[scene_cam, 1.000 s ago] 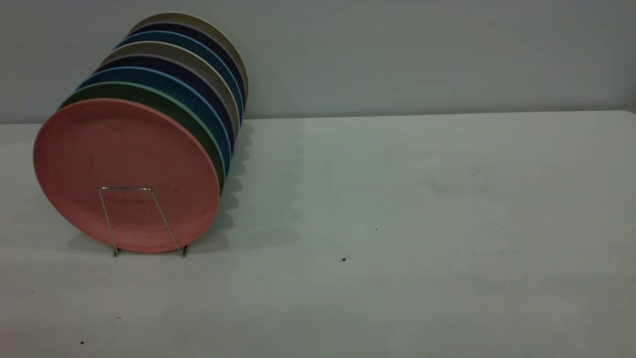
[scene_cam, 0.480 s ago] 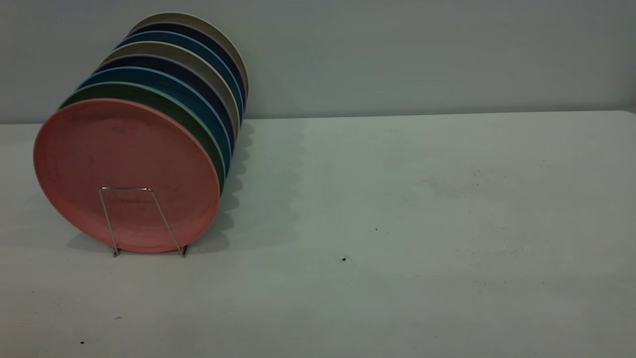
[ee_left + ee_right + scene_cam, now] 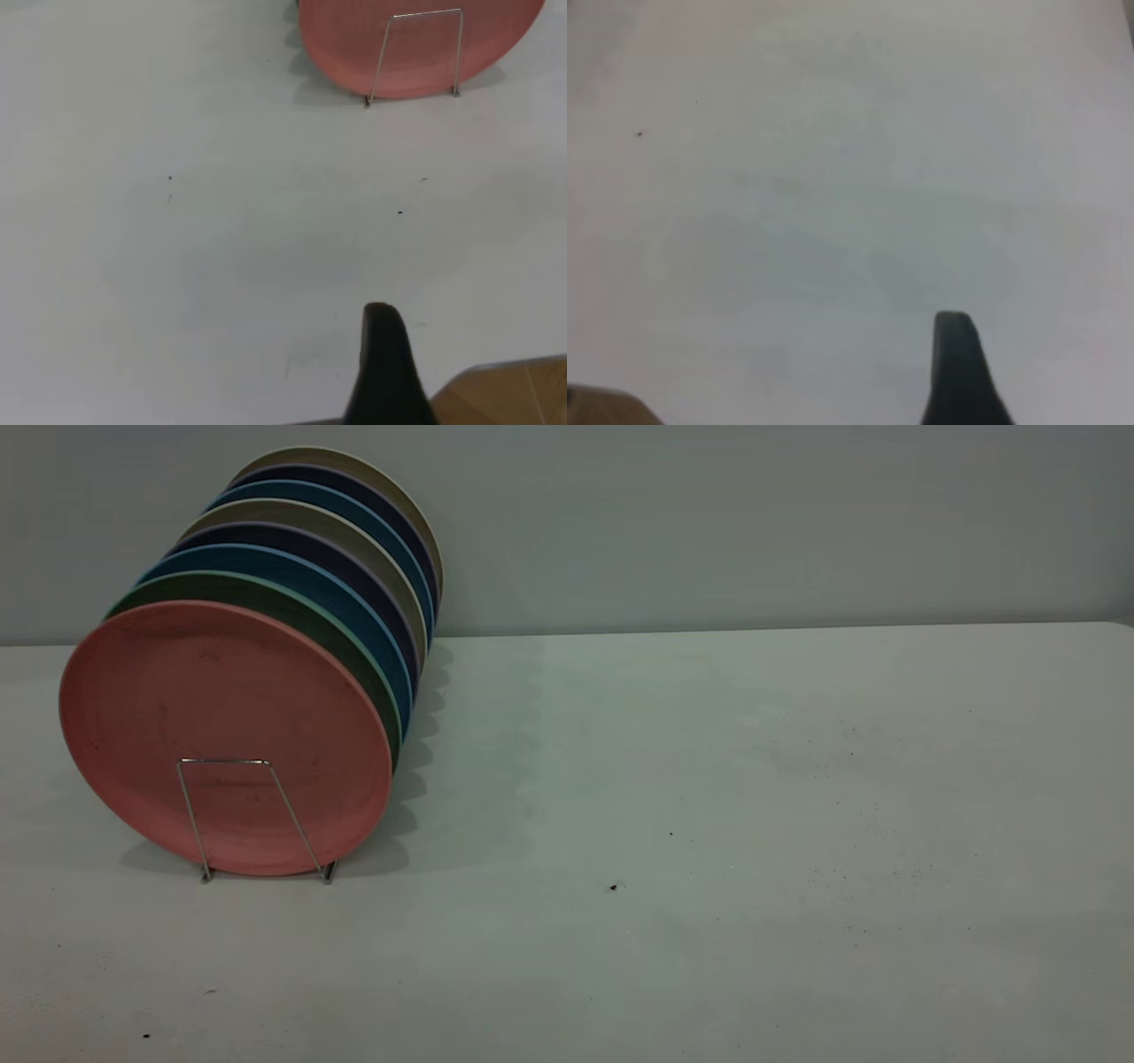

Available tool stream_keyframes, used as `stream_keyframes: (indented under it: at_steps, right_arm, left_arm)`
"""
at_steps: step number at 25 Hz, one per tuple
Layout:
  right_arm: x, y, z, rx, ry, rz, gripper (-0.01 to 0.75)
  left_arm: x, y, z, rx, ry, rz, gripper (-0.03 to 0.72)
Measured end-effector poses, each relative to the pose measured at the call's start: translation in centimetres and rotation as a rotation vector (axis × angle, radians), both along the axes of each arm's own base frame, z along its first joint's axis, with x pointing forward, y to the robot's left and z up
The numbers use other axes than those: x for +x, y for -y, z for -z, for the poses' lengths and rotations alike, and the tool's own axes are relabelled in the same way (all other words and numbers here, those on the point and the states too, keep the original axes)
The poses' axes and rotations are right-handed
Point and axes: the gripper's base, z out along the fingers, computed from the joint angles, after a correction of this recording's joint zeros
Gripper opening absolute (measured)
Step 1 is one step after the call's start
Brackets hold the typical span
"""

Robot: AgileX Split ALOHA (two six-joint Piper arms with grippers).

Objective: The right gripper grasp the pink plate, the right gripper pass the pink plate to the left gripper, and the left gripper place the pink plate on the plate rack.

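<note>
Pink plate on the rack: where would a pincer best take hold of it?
Probably the upper rim of the pink plate, approached from above. It stands on edge at the front of the plate rack, a wire loop across its lower face and the green plate close behind.

The setting looks like a bare robot test bench rather than a home kitchen. A plain white table (image 3: 709, 797), speckled with dark crumbs, meets a blank grey wall (image 3: 753, 522) behind it. On the table's left stands a wire plate rack (image 3: 252, 815) filled with coloured plates (image 3: 292, 576), the only furnishing.
</note>
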Motion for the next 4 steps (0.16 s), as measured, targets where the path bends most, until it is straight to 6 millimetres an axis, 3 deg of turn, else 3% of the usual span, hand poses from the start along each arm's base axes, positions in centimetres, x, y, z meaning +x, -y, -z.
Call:
stream_keyframes:
  at_steps: [4]
  right_arm:
    - [0.0, 0.0, 0.0, 0.0, 0.0, 0.0, 0.493]
  left_arm:
    - [0.0, 0.0, 0.0, 0.0, 0.0, 0.0, 0.55]
